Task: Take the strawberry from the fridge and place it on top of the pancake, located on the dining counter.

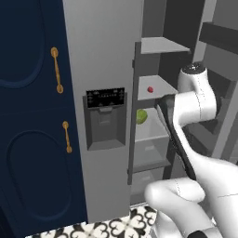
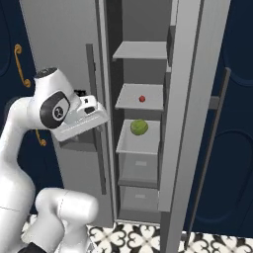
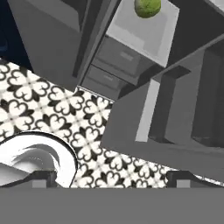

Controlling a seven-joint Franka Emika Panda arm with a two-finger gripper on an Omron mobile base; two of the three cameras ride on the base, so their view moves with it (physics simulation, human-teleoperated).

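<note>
The fridge (image 1: 102, 56) stands with its right door (image 2: 190, 99) swung open and its left door shut. The strawberry (image 1: 150, 89) (image 2: 142, 99), tiny and red, lies on the second shelf from the top. My gripper (image 3: 113, 178) is open, its two dark fingertips (image 3: 43, 178) far apart with nothing between them. It hangs outside the fridge in front of the left door, lower than the strawberry and to its left, looking down at the floor and the lower drawers. My hand (image 2: 84, 116) touches nothing. The pancake and the dining counter are out of view.
A larger round green fruit (image 2: 139, 127) (image 3: 147, 7) sits on the shelf below the strawberry. Drawers (image 2: 139, 170) fill the fridge's lower part. Navy cabinets with gold handles (image 1: 56, 69) stand left of the fridge. The patterned tile floor (image 3: 52, 105) lies below.
</note>
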